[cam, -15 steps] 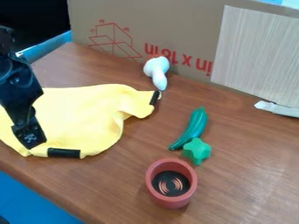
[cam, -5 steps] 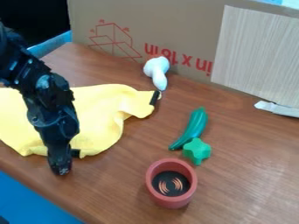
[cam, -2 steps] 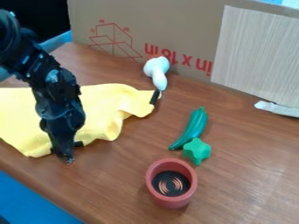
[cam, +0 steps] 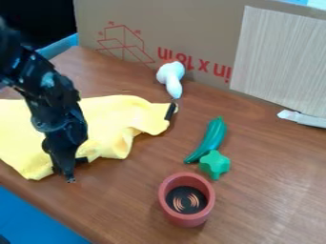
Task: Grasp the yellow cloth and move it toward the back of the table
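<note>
Camera view, one: stationed above the desk (cam: 261, 190), pitched downward at a slant. Facing: across the desktop, toward the upright cardboard (cam: 204, 33) at its far side. Range: middling, near enough for the yellow cloth (cam: 115, 119) at left and the red cup (cam: 185, 220) at lower centre. Desk edge: diagonal, lower left. Upper-left corner: dark, probably background past the desk.

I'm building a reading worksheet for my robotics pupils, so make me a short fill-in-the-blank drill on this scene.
The gripper is at the edge of the ____ cloth. The lettering on the cardboard is ____. The star-shaped piece is coloured ____.

Missing words: yellow; red; green.
</note>
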Motion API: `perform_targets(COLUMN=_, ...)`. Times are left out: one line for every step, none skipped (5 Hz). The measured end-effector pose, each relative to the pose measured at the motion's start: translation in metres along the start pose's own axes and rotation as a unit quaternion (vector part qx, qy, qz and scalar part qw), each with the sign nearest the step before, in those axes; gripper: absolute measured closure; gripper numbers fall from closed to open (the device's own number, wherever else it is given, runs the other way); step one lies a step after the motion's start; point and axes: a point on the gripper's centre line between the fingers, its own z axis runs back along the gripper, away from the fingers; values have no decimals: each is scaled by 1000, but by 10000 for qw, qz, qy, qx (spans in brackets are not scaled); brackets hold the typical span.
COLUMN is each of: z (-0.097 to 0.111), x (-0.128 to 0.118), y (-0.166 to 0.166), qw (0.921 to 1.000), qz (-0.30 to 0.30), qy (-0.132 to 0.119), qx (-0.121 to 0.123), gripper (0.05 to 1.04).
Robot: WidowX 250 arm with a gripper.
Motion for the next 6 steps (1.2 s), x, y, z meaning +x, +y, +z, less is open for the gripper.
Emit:
perform_targets(z=18, x=-8, y=-3, qw=9993, qz=-140, qy=-134, qx=-317, gripper=1016)
perform_targets(z=32, x=-9, y=2, qw=9958, qz=-123, qy=-148, qx=-898, gripper=1016)
perform_targets(z=33, x=-3, y=16, qw=9913, qz=-1, qy=-4, qx=-1314, gripper=1016)
perform_targets(z=29, x=9, y=34, qw=9848, qz=182, qy=207, qx=-1714, gripper=1016)
perform_targets(z=27, x=18, y=60, qw=9783, qz=448, qy=365, qx=-1992, gripper=1017)
perform_targets(z=30, x=24, y=79, qw=9751, qz=634, qy=362, qx=-2092, gripper=1017)
